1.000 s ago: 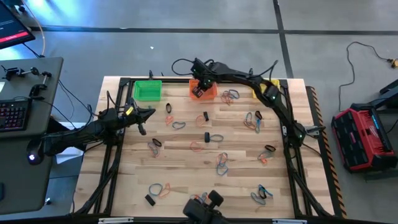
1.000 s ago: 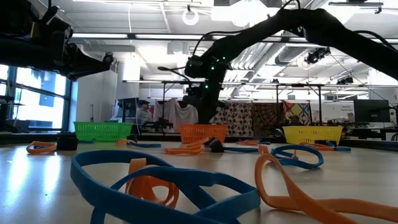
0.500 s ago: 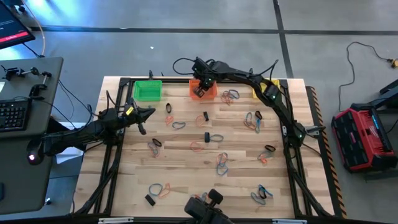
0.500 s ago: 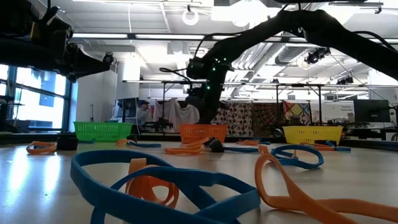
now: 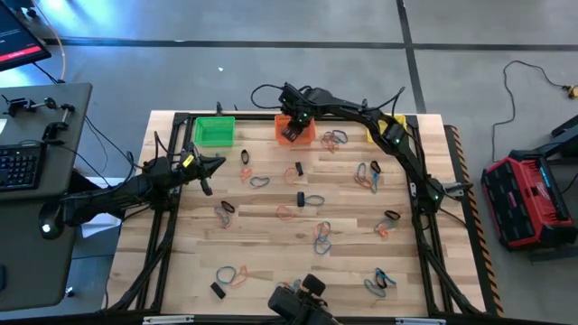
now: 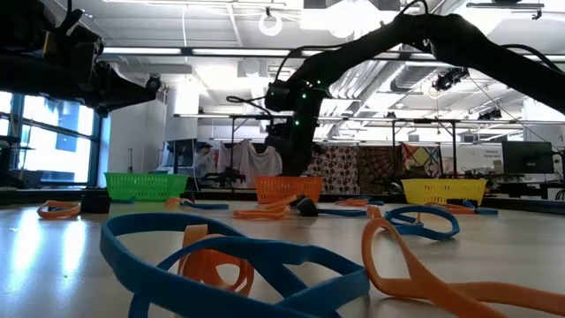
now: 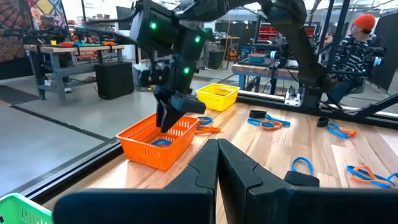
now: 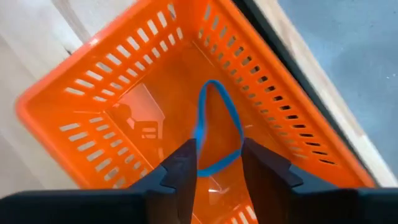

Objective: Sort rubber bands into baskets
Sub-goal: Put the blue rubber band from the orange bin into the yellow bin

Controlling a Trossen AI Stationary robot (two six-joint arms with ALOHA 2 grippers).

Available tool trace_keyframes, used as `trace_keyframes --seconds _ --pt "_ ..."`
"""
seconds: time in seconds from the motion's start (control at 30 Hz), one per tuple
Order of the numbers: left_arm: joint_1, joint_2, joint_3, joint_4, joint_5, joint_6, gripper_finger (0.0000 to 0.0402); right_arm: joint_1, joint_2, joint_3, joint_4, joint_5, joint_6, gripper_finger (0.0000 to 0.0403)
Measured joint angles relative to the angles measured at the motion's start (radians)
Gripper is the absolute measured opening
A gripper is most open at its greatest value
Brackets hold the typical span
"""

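Over the orange basket, your right gripper stands apart; blue rubber band below: light, limp, stretchy; pinch one strand. Left gripper together, idle.

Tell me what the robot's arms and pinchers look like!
Both arms are dark, almost black, built from jointed tubes with black cables looping along them. Small green lights glow near the right gripper, and a yellow mark shows on the left arm. The left gripper has two chunky, angular black fingers.
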Motion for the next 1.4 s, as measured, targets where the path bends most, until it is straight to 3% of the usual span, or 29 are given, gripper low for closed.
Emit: trace_keyframes --seconds 0.13,0.33,0.87,1.4 --pt "0.0 0.0 0.0 0.001 0.0 0.0 0.0 0.0 -0.001 0.058 -0.049 0.011 -0.049 0.0097" --pt "0.0 0.0 0.0 0.0 0.0 -0.021 0.0 0.023 -0.017 0.069 -0.01 0.018 -0.098 0.0008" --pt "0.0 0.0 0.0 0.0 0.0 0.025 0.0 0.124 -0.099 0.063 0.17 0.062 -0.122 0.0" --pt "0.0 0.003 0.0 0.0 0.001 0.059 0.0 0.166 -0.129 -0.107 0.411 0.011 -0.102 0.0"
